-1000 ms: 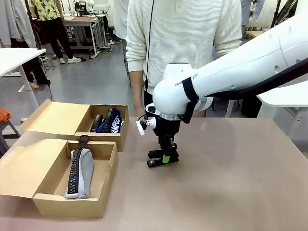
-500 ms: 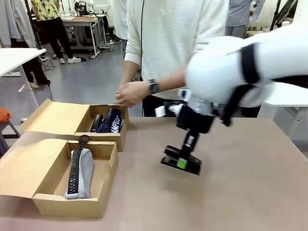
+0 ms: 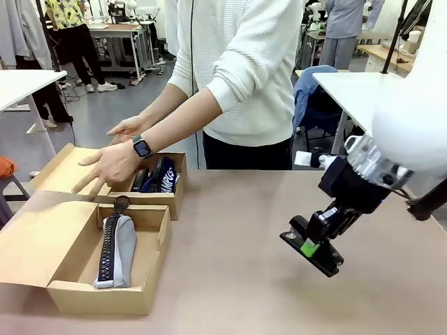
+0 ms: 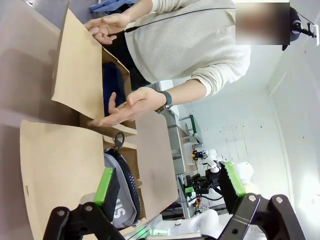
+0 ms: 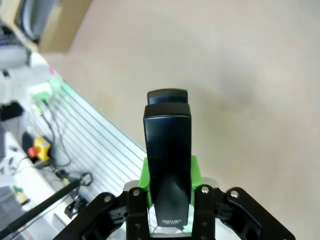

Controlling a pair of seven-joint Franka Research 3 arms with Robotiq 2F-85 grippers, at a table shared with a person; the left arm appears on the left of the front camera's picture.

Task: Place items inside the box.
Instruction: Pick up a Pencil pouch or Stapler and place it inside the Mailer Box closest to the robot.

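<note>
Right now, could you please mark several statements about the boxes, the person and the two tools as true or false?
1. The right tool grips a black stapler. True.
2. The grey pencil case lies on the bare table. False: it lies inside the near box.
3. The person's hand, with a watch on its wrist, reaches over the far box. True.
4. The left tool holds a marker. False: its jaws stand open with nothing between them.
</note>
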